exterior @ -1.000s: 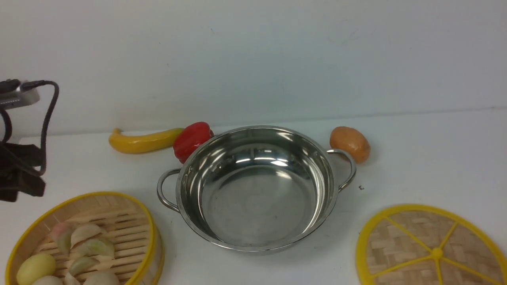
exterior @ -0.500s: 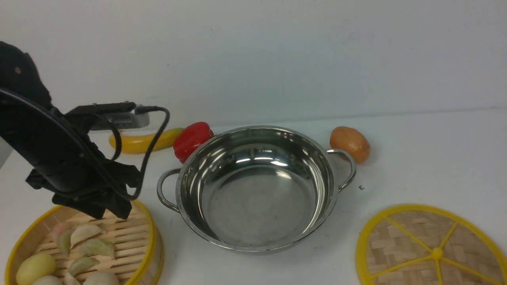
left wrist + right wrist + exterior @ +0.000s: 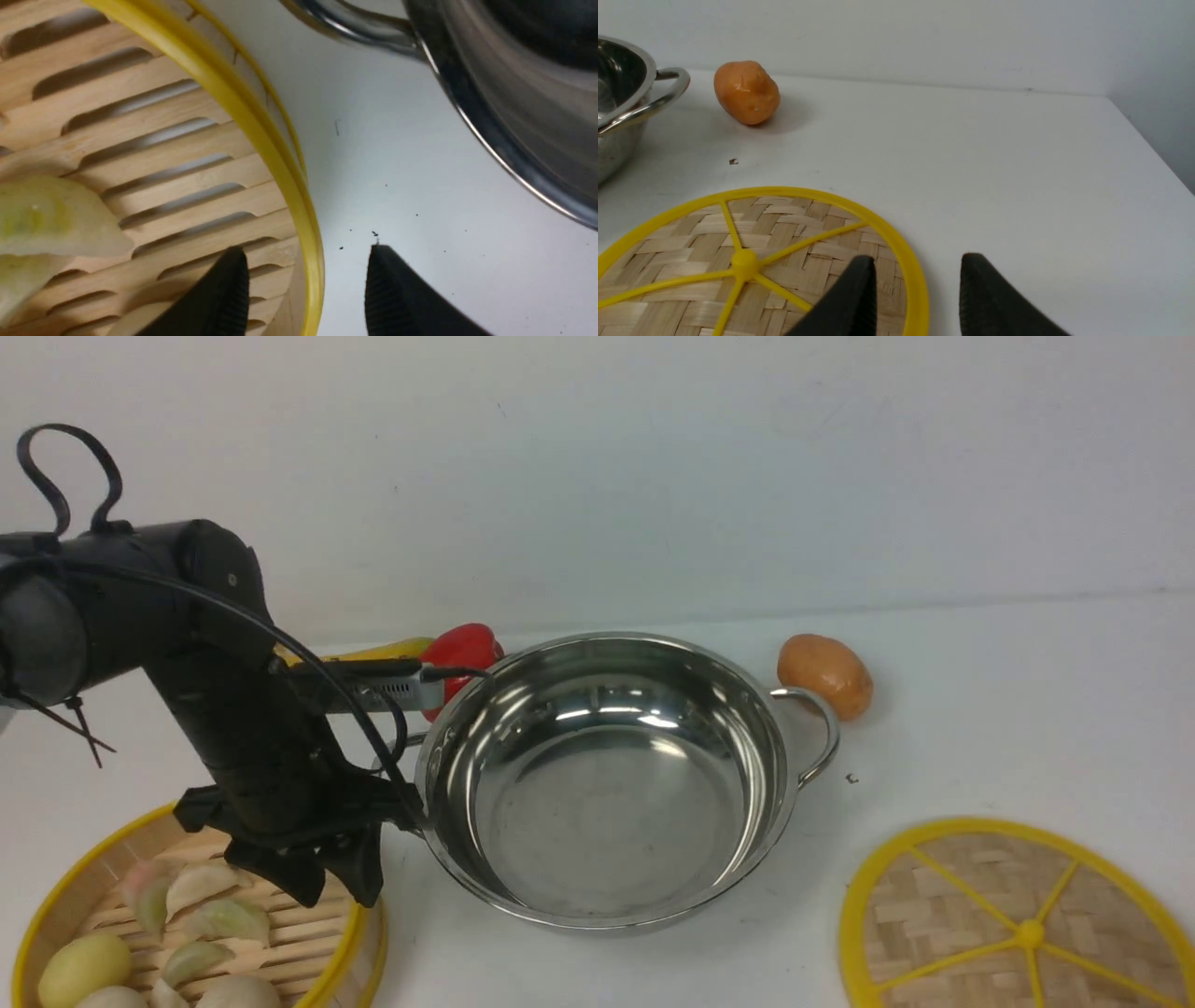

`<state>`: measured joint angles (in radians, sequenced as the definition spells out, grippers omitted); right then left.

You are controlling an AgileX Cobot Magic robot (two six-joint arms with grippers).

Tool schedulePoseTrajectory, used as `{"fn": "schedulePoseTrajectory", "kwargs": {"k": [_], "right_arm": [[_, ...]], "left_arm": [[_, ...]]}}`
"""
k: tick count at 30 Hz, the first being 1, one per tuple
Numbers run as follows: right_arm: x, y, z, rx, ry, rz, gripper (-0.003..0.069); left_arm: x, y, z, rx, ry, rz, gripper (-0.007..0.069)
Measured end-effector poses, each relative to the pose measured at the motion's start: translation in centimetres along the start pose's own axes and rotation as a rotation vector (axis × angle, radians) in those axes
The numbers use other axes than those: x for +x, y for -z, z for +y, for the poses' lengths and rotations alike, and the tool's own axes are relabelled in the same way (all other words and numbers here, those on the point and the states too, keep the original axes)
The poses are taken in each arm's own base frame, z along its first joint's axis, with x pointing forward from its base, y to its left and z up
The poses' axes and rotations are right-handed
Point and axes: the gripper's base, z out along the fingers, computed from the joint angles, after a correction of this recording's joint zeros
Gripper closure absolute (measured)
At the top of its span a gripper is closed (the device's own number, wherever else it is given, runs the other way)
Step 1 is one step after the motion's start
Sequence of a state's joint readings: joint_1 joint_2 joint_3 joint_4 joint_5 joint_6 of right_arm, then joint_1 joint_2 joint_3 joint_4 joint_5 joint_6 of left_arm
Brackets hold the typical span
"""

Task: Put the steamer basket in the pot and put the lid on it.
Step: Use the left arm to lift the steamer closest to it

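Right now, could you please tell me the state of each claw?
Left claw: open, straddling the steamer basket rim, holding nothing.
Right claw: open by the lid edge, holding nothing.

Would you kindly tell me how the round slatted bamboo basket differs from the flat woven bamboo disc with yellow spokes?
The basket has raised walls and a slatted floor; the disc is flat and woven, with spokes and a knob. The basket holds pale dumplings; the disc carries nothing. Both are round, yellow-rimmed bamboo.
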<state>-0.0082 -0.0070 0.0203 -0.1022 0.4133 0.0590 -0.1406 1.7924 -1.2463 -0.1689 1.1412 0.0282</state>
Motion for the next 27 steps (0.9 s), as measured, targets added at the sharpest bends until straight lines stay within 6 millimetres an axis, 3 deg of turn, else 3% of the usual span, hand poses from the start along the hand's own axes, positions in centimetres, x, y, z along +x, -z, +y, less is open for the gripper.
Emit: {"fn": "schedulePoseTrajectory", "kwargs": {"k": [9,27], "right_arm": [[0.0,0.0,0.0,0.000,0.000,0.000,0.0418],[0.0,0.0,0.0,0.000,0.000,0.000,0.0418]], "left_arm": [[-0.8,-2.3,0.4,-0.018,0.031,0.039,0.0302],[-1.2,-3.1,0.5,-0.020,0.033,0.042,0.0302]]}}
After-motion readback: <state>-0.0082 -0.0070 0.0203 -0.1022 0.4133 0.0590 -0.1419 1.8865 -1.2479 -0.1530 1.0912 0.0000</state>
